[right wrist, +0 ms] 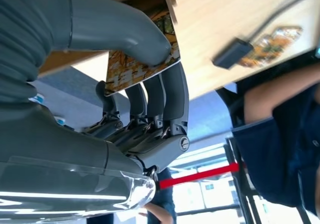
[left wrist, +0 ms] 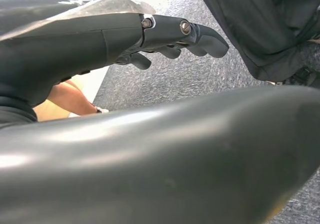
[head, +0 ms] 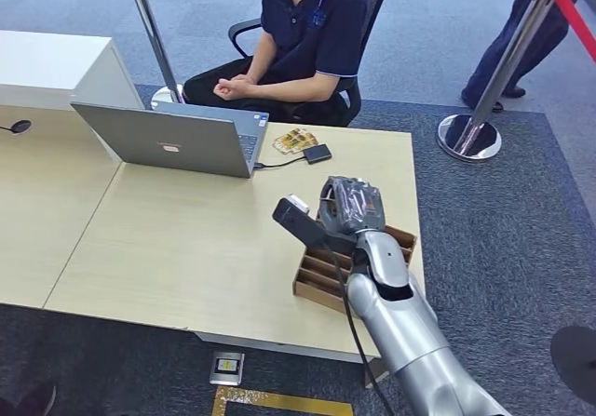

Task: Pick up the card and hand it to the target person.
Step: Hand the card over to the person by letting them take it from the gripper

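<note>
One card (right wrist: 141,63) is pinched btwn the right hand's (head: 351,207) thumb and fingers (right wrist: 166,96), held just above the wooden slotted tray (head: 404,242) at the near table edge. So pickup looks done; handover step is next. Left hand (left wrist: 173,38) hangs off to the side, fingers loosely apart, holding nothing. Farther back on the table: dark small device (head: 317,153), more cards (head: 295,140), laptop (head: 176,139). Beyond, seated person (head: 309,34), hands clasped. Next move: extend arm fwd across the table toward them w/o loosening the pinch.
</note>
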Robot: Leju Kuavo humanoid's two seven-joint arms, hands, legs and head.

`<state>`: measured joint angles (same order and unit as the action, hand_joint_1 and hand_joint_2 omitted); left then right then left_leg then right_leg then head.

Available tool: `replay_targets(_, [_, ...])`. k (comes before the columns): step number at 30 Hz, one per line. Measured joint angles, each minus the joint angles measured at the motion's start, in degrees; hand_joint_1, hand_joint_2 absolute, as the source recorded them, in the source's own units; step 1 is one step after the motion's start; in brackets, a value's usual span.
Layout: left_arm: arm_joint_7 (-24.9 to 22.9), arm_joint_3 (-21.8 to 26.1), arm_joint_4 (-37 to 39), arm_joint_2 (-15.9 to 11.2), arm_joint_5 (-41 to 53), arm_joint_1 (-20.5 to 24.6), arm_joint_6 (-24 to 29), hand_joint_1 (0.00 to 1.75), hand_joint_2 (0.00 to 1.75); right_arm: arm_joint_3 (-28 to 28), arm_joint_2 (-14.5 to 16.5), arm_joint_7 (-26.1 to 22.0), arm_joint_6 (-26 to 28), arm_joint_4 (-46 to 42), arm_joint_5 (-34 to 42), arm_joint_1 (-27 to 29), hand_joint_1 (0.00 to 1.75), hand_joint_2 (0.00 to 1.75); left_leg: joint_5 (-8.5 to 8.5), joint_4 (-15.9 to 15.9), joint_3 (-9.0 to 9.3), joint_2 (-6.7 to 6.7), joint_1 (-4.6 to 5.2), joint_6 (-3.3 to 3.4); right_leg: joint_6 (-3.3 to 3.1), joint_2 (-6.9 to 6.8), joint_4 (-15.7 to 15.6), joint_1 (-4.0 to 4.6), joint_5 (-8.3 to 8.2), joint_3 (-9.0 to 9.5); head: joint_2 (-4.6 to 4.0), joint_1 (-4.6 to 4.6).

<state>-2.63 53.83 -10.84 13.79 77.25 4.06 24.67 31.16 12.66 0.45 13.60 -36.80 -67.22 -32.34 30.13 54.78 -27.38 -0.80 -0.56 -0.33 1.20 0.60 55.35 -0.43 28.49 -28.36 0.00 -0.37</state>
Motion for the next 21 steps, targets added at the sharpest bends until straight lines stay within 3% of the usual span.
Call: replay_targets(21, [0.80,0.01,0.09,-0.01,-0.11,-0.01,0.01,0.00,0.00,3.39,0.22,-0.06,-2.28,-9.22,1.24,-3.27,1.37,1.75,0.00,0.00,0.00,0.00,0.00,0.00,0.00,0.00,0.01,0.00,-0.01,0.01,0.00,0.00])
